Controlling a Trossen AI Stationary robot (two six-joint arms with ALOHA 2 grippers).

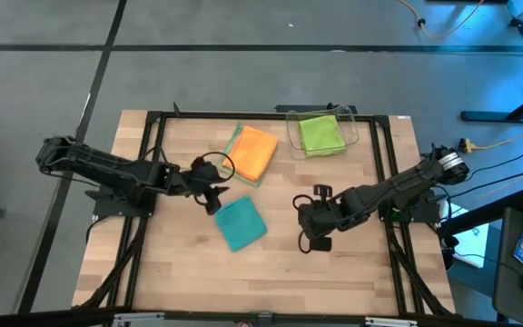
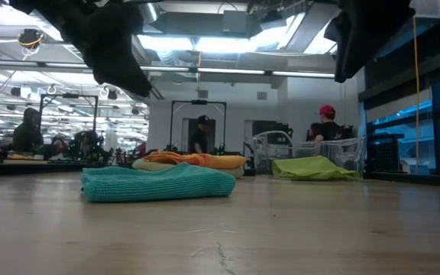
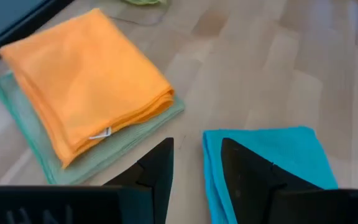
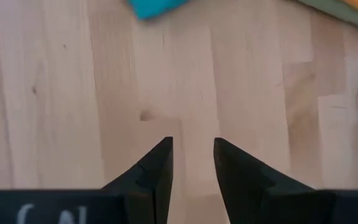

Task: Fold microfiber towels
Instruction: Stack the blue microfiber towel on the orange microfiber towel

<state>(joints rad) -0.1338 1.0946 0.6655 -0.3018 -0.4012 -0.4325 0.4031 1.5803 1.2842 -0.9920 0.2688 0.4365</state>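
Observation:
A teal towel (image 1: 241,222) lies folded flat near the table's middle (image 3: 272,162) (image 2: 159,183). Farther back, a folded orange towel (image 1: 253,153) (image 3: 86,81) rests on a folded pale sage towel (image 3: 36,146). A lime green towel (image 1: 320,134) (image 2: 312,168) lies in a clear bin. My left gripper (image 1: 214,200) (image 3: 197,152) hovers open just left of the teal towel's far left corner, with nothing between its fingers. My right gripper (image 1: 309,222) (image 4: 193,146) stands open over bare wood to the right of the teal towel, pointing down.
The clear plastic bin (image 1: 323,116) stands at the far right of the table. A black frame (image 1: 152,136) runs along the table's sides. Bare wood (image 1: 271,282) fills the near half. People show in the room beyond the table (image 2: 327,122).

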